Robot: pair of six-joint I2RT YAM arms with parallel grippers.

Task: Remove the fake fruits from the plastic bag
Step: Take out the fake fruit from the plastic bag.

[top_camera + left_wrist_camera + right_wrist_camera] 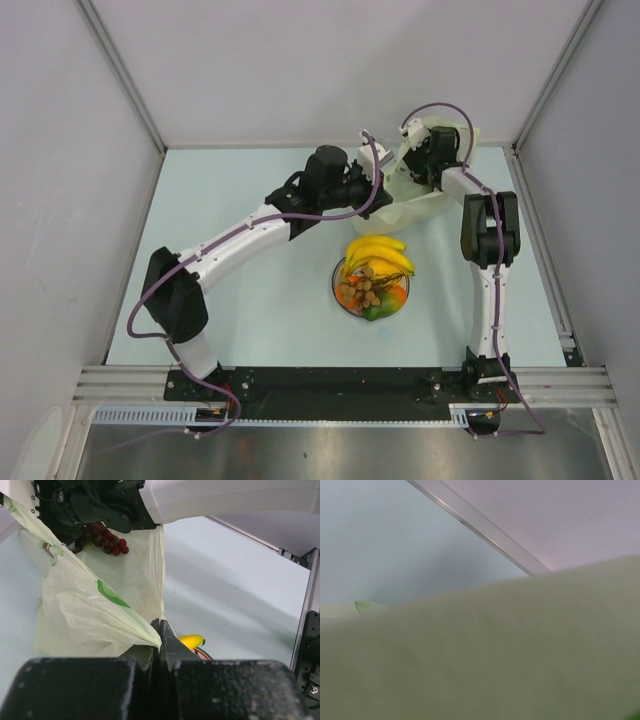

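our left gripper has its fingers pressed together, pinching an edge of the plastic bag, which spreads ahead of them. farther ahead, inside the bag, the grape bunch sits against our right gripper; we cannot tell whether its fingers are spread. the banana bunch lies on the plate, well behind both.

The plastic bag covers the lower part of the right wrist view as a blur; the right hand hides part of the grape bunch.
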